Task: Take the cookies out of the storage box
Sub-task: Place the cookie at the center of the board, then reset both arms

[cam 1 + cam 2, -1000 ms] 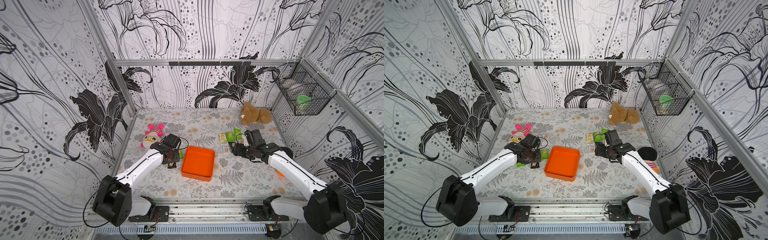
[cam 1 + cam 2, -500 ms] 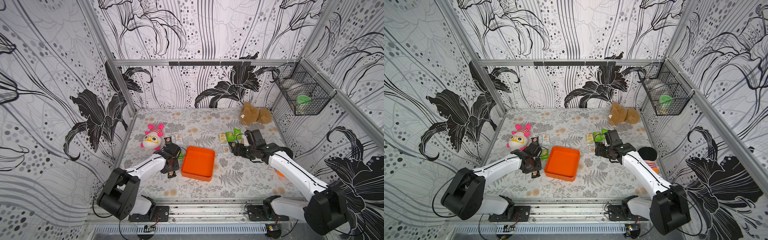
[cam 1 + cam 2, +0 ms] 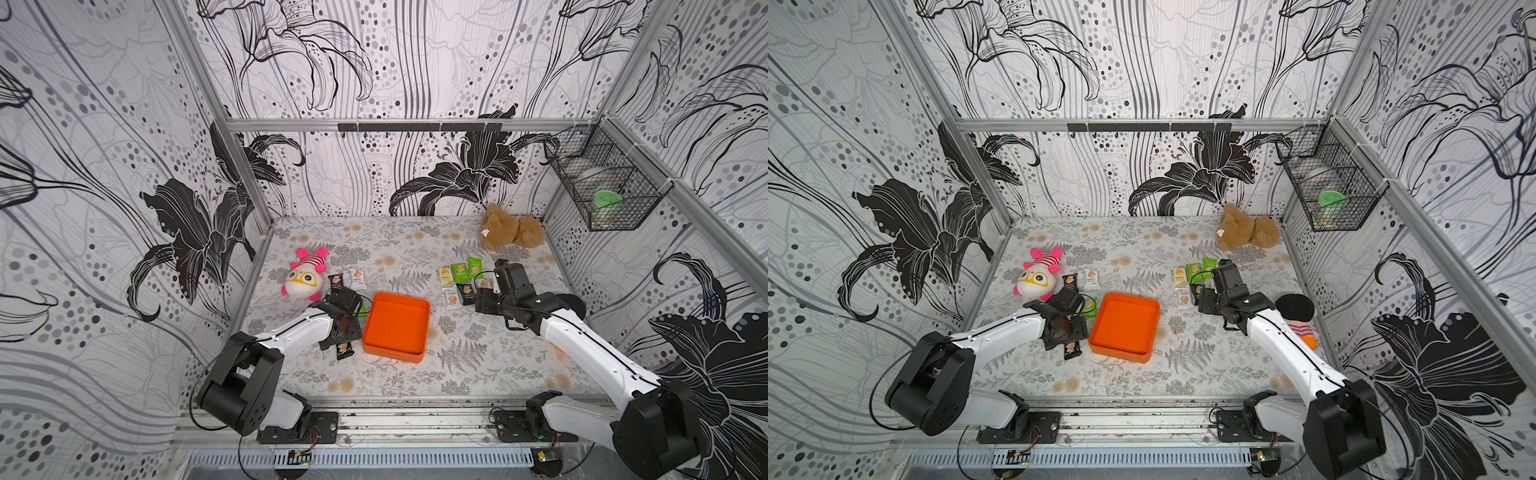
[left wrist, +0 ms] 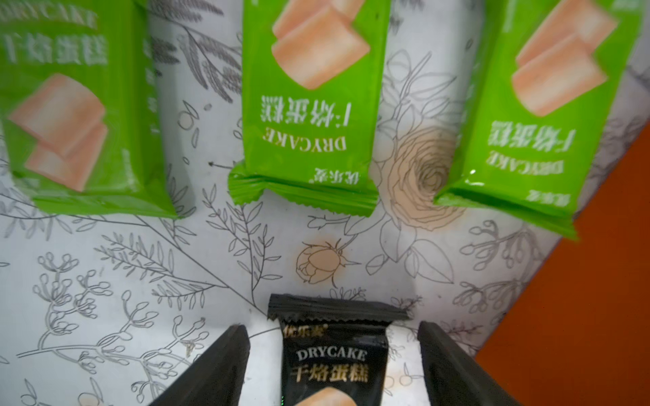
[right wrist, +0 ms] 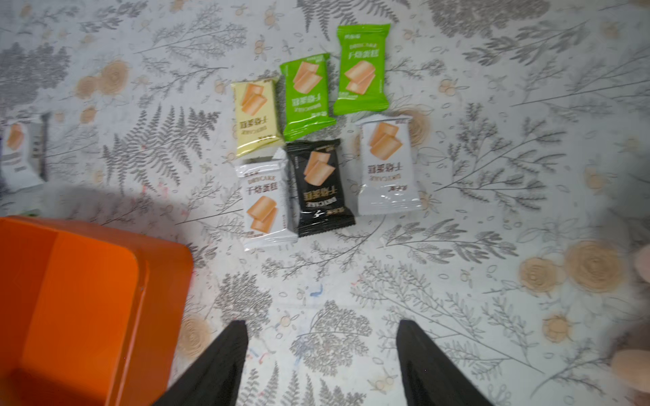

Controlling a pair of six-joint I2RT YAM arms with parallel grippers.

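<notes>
In both top views the shallow bright-orange plastic storage box (image 3: 395, 328) (image 3: 1124, 328) sits mid-frame on the flowered mat (image 3: 457, 357), with small sealed cookie packets (image 3: 457, 278) on the mat to its left and upper right.

Left wrist view: the left gripper (image 4: 333, 327) is spread, straddling a black packet (image 4: 334, 362) without touching it.

Right wrist view: the right gripper (image 5: 322, 322) is spread above the mat.

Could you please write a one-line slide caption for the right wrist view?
Right gripper, jaws open, hovers near six cookie packets laid out on the table beside the empty orange box.
</notes>
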